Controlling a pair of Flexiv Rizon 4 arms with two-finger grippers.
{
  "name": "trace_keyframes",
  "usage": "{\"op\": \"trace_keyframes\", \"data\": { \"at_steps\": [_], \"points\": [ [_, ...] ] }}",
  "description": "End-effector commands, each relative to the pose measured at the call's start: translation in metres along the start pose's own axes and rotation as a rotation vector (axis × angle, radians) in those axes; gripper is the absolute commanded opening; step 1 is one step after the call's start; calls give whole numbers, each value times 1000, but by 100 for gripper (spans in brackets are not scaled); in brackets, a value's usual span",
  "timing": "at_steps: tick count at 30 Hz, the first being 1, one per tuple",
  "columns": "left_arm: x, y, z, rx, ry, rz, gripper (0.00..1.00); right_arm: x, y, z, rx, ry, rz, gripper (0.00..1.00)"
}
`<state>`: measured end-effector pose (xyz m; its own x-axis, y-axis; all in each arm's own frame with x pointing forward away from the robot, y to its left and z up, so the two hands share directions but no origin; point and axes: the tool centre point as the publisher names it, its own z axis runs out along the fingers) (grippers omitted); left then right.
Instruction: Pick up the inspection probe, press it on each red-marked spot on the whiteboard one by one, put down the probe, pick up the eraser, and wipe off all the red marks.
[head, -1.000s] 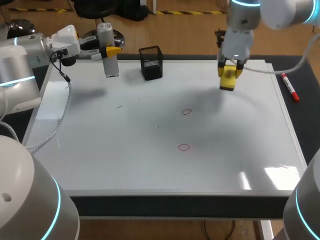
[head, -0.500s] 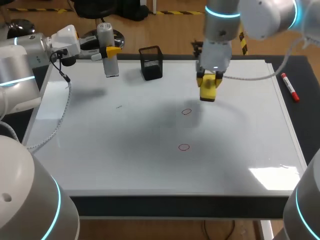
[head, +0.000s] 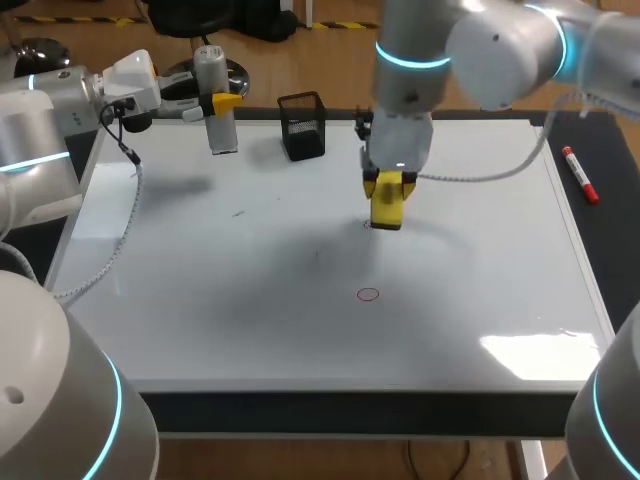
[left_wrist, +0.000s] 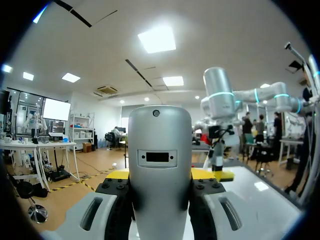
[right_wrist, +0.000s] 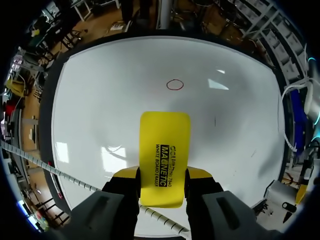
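My right gripper (head: 386, 192) is shut on the yellow eraser (head: 386, 208) and holds it low over the middle of the whiteboard (head: 200, 300). One red circle (head: 368, 294) shows on the board nearer than the eraser. In the right wrist view the eraser (right_wrist: 164, 150) sits between the fingers of the gripper (right_wrist: 162, 176), with a red circle (right_wrist: 175, 85) ahead of it. My left gripper (head: 222, 102) holds the grey probe (head: 216, 95) upright over the board's far left corner. In the left wrist view the probe (left_wrist: 160, 135) fills the space between that gripper's (left_wrist: 161, 176) fingers.
A black mesh pen holder (head: 303, 126) stands at the board's far edge, between the two grippers. A red marker (head: 580, 175) lies on the dark table right of the board. My right arm (left_wrist: 220, 100) shows beyond the probe in the left wrist view.
My right arm has carried the eraser from the far right of the board leftward and nearer; it now covers the farther red circle. The left arm and probe have not moved.
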<state>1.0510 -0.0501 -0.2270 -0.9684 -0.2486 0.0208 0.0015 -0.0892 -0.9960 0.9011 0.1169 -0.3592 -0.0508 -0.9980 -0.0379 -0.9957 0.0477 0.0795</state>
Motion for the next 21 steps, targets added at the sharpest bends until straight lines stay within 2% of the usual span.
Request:
{"op": "trace_keyframes", "data": {
  "at_steps": [1, 9, 21],
  "points": [
    [0, 0, 0, 2, 0, 2, 0, -11, 2, 11, -9, 0, -39, 0],
    [0, 0, 0, 2, 0, 2, 0, -27, 6, 28, -25, -3, -114, 0],
    [0, 0, 0, 2, 0, 2, 0, -35, -5, 43, -37, 11, -169, 0]
  ]
}}
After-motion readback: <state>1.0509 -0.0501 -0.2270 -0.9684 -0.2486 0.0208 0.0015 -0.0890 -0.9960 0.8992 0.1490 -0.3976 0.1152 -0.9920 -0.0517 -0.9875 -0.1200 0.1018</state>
